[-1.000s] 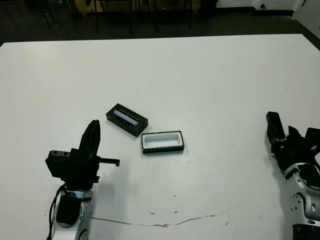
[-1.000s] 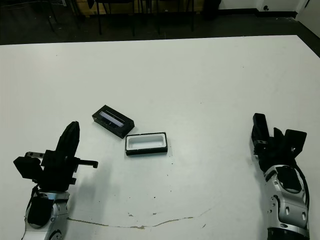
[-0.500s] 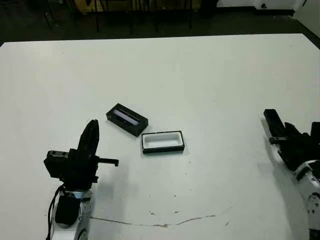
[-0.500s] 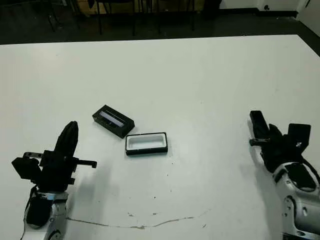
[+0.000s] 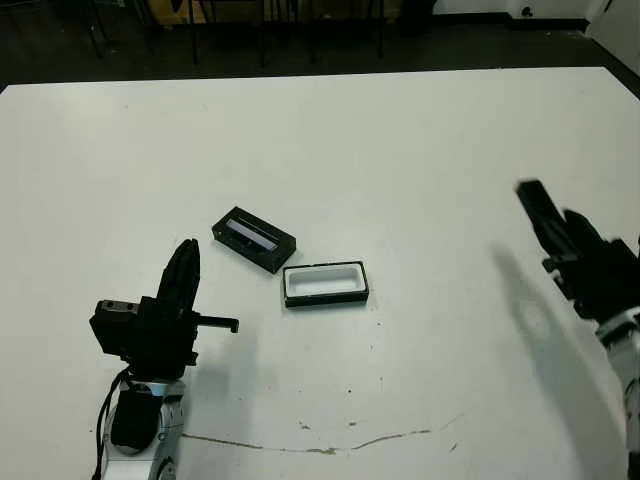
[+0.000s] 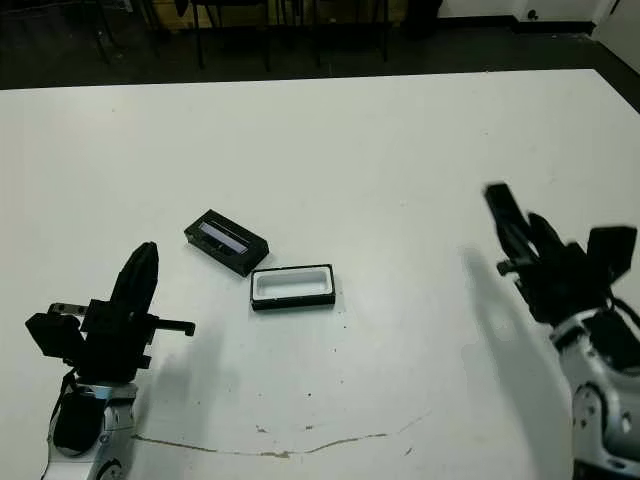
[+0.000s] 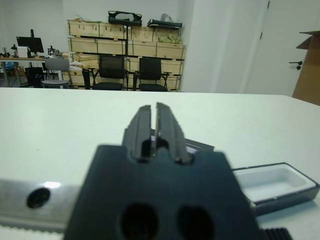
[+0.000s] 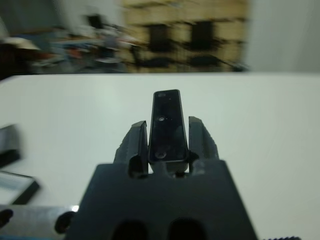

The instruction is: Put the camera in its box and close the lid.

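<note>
The camera (image 8: 167, 125) looks glossy black plastic. The lid (image 5: 254, 239) has a shiny strip. The box (image 5: 325, 284) has smooth white lining; the table (image 5: 400, 150) is matt white

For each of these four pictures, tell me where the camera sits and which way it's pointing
Left eye: on the head, looking down at the table; both arms show, left pincer low left.
Right eye: same head, same scene; box beside lid, right pincer raised.
Left wrist: along shut fingers toward box and shelves.
Right wrist: along fingers clamping the camera, across the table.
Shared: all four show box and lid.
</note>
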### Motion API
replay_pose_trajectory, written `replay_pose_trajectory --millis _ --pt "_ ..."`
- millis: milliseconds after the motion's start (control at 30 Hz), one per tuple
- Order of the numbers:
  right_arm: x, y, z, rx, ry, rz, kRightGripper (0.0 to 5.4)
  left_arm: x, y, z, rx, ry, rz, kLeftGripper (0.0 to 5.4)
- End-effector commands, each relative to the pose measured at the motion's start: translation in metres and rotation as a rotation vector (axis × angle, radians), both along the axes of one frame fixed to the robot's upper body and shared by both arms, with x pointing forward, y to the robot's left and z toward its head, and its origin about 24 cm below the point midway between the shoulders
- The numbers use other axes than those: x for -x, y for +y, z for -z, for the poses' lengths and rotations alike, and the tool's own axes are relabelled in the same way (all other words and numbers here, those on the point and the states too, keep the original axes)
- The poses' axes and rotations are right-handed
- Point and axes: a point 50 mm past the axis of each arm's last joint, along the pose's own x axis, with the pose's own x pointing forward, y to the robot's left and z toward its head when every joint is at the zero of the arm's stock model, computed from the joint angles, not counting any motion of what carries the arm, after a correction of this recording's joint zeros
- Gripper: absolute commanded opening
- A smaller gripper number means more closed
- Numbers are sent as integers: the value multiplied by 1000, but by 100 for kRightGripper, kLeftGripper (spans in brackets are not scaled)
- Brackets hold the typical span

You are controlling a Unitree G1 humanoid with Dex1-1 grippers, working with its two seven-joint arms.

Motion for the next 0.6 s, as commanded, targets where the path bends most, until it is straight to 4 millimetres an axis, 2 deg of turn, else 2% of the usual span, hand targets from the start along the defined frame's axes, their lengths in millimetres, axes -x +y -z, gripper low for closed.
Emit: replay_pose_trajectory --millis 33,300,433,600 --pt "-15 13 -10 77 7 -187 66 11 4 14 -23 78 -19 0" --pt "-56 71 -32 213 41 -578 65 12 3 15 -19 91 -35 0" --pt "-63 95 -40 298 73 -724 65 12 5 14 -30 67 -42 0" --pt "-60 122 -51 440 102 -899 65 12 7 15 -23 69 -54 0"
